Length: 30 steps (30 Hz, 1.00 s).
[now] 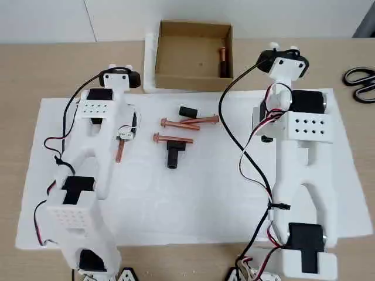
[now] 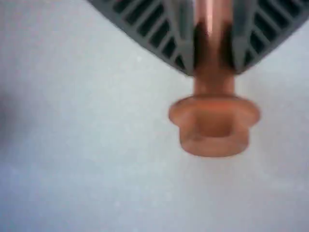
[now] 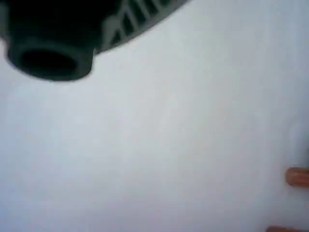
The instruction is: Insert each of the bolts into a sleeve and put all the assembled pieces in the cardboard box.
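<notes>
My left gripper (image 1: 125, 134) is shut on a copper bolt (image 1: 119, 150) over the left part of the white mat. In the left wrist view the bolt (image 2: 214, 125) sticks out head-first from between the grey fingers (image 2: 159, 34). My right gripper (image 1: 267, 130) holds a black sleeve (image 1: 266, 139) at the mat's right side; its open end (image 3: 48, 59) shows beside a grey finger (image 3: 137, 19). Three loose bolts (image 1: 179, 124) (image 1: 204, 120) (image 1: 173, 139) and three black sleeves (image 1: 187, 111) (image 1: 173, 156) lie mid-mat. The cardboard box (image 1: 176, 58) at the back holds one assembled piece (image 1: 224, 61).
Scissors (image 1: 360, 82) lie on the table at the far right. The white foam mat (image 1: 193, 199) has bare room across its front half. Bolt ends (image 3: 297, 177) show at the edge of the right wrist view. Cables hang beside both arms.
</notes>
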{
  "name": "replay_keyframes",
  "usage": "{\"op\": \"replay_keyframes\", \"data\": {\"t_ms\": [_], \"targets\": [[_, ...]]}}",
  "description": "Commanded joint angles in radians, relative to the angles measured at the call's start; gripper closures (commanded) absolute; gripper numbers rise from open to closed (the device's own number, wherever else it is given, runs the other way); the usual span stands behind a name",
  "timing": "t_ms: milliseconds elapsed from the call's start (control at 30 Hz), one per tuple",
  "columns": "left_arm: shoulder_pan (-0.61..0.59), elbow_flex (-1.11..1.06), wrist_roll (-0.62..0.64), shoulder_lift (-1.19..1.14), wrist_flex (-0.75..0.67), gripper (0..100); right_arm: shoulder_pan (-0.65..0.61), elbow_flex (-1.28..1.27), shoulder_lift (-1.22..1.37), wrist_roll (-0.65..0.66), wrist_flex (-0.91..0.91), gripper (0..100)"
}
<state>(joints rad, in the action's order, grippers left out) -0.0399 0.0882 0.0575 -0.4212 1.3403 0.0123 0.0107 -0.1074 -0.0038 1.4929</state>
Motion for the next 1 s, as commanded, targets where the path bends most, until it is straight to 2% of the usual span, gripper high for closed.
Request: {"op": "replay_keyframes", "data": {"t_ms": [0,233,367,833,967], "targets": [[-0.008,0.001,0.008,0.068,-0.044,99,-0.005,0.051,-0.048,0.011,-0.019,99.5],[-0.006,0.001,0.008,0.066,-0.057,99,-0.004,0.051,-0.048,0.011,-0.019,99.5],[-0.006,0.001,0.009,0.04,-0.058,94,-0.002,0.051,-0.048,0.011,-0.019,99.5],[-0.005,0.001,0.032,-0.048,-0.12,94,0.001,0.051,-0.05,0.011,-0.013,99.5],[-0.002,0.001,0.032,-0.04,-0.118,100,0.001,0.051,-0.048,0.011,-0.015,99.5]]}}
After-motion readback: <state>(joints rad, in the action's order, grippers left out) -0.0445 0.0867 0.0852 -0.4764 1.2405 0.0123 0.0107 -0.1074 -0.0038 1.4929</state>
